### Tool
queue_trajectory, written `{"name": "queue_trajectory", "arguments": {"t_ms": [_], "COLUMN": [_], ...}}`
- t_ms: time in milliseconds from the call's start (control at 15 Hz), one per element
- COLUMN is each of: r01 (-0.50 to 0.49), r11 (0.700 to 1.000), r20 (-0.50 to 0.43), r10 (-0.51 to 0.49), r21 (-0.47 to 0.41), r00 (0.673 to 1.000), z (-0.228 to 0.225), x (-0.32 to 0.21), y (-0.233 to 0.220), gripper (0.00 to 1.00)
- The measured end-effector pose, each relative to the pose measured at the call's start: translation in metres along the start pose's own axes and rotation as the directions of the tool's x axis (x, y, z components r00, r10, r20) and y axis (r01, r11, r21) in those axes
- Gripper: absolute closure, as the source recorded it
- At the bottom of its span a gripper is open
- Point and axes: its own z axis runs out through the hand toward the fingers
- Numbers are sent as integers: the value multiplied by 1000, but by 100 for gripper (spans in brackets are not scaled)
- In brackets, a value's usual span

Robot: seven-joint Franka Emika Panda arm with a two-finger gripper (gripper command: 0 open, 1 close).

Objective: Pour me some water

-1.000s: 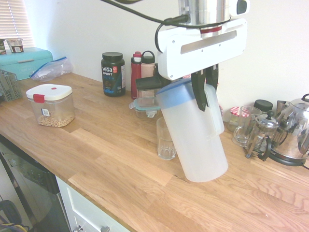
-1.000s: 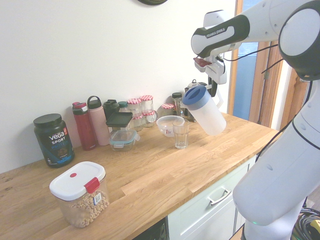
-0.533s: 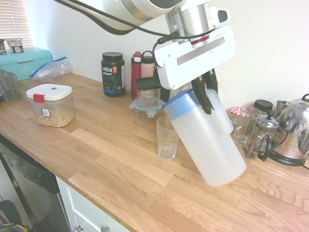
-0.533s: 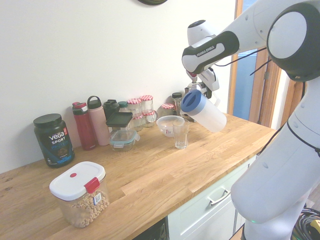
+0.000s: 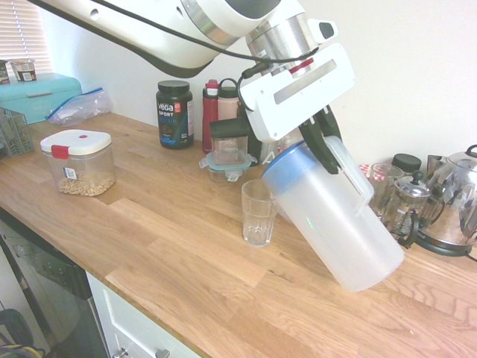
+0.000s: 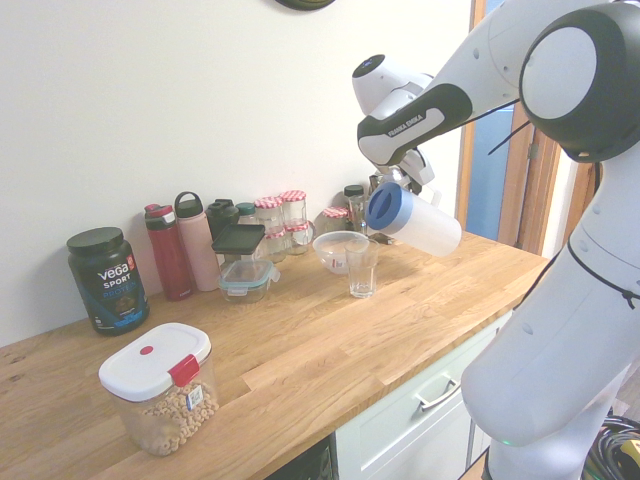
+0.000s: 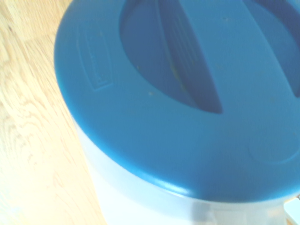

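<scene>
Two fingers [image 5: 325, 142] clamp the tilted jug's [image 5: 335, 224] handle.

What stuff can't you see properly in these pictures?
- Water: the jug has frosted walls, so no level shows in either exterior view.
- Any stream into the drinking glass: too faint to tell.
- Jug body, wrist view: the blue lid fills most of the frame, blurred.
- Kettle: cut off by the first exterior view's edge.
- Gripper: fingertips hidden behind the jug's handle.

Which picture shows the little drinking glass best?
The first exterior view: the glass stands close and unblocked on the counter, beside the tilted jug. The second exterior view shows it smaller, farther off. The wrist view shows mostly the jug's blue lid.
</scene>
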Motion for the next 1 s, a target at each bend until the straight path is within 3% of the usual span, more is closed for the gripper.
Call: {"name": "queue_trajectory", "arguments": {"t_ms": [733, 1000], "r01": [34, -20], "r11": [997, 999], "r20": [17, -9], "r10": [-33, 20], "r21": [-63, -38], "r00": [999, 1000], "z": [-1, -8], "x": [14, 8], "y": [-20, -18], "gripper": [100, 100]}}
